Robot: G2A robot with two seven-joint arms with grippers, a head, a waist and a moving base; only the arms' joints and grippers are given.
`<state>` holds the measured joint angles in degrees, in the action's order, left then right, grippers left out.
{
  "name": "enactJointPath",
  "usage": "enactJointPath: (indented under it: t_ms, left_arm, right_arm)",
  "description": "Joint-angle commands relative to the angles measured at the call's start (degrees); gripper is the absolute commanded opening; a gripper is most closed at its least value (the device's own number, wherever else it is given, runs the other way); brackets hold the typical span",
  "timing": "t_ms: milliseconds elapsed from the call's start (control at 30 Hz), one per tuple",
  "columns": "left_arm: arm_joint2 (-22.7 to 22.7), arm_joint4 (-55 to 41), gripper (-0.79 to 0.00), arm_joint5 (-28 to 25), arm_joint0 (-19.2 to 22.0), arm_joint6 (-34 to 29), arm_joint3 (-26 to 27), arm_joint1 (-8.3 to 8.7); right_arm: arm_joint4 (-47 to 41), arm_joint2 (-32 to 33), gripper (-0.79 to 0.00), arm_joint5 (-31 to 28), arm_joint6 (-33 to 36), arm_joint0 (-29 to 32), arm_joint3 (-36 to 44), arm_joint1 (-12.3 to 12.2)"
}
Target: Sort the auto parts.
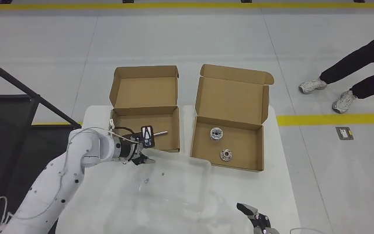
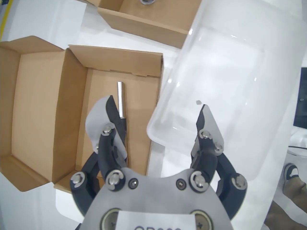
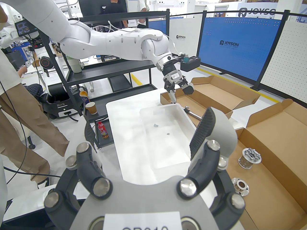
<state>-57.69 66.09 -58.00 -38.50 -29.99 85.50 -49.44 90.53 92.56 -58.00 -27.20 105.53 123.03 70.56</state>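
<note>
The left gripper [image 2: 156, 102] hangs with its jaws spread wide and nothing between them, one finger over the left cardboard box [image 1: 125, 120] and the other over a corner of the clear tray [image 1: 175, 187]; a metal rod [image 2: 121, 100] lies on that box's floor just beside the finger. The right gripper [image 3: 146, 132], likewise wide apart and empty, is near the table edge closest to the robot; a ribbed hub [image 1: 216, 133] and a flanged collar [image 1: 225, 154] sit in the right cardboard box [image 1: 245, 152]; small bits [image 3: 155, 125] lie in the tray.

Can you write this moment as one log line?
left gripper: open, over cardboard box edge | rod: in that box | right gripper: open | tray: two small bits
</note>
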Motion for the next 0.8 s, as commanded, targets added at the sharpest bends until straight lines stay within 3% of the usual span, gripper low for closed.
enactJointPath:
  t_ms: [0, 33, 133, 300, 700, 767]
  left_arm:
    - [-1.6, -2.4, -0.037, 0.0, -3.4, -5.8, 5.6, 1.24]
    - [-2.3, -3.5, 0.0, 0.0, -4.8, -8.2, 7.6, 1.75]
    - [-3.8, -6.3, 0.0, 0.8, -8.4, -15.9, 12.8, 2.96]
    - [-3.5, -10.1, 0.0, 9.7, -13.3, -26.0, 20.6, 4.56]
    - [-3.6, -11.1, 0.0, 10.6, -13.5, -26.9, 21.7, 4.76]
    - [-3.6, -11.8, 0.0, 12.6, -14.1, -25.5, 20.2, 4.63]
  right_arm:
    - [0.0, 0.0, 0.0, 0.0, 0.0, 0.0, 0.0, 0.0]
    - [0.0, 0.0, 0.0, 0.0, 0.0, 0.0, 0.0, 0.0]
    - [0.0, 0.0, 0.0, 0.0, 0.0, 0.0, 0.0, 0.0]
    - [0.0, 0.0, 0.0, 0.0, 0.0, 0.0, 0.0, 0.0]
    - [0.0, 0.0, 0.0, 0.0, 0.0, 0.0, 0.0, 0.0]
    - [0.0, 0.0, 0.0, 0.0, 0.0, 0.0, 0.0, 0.0]
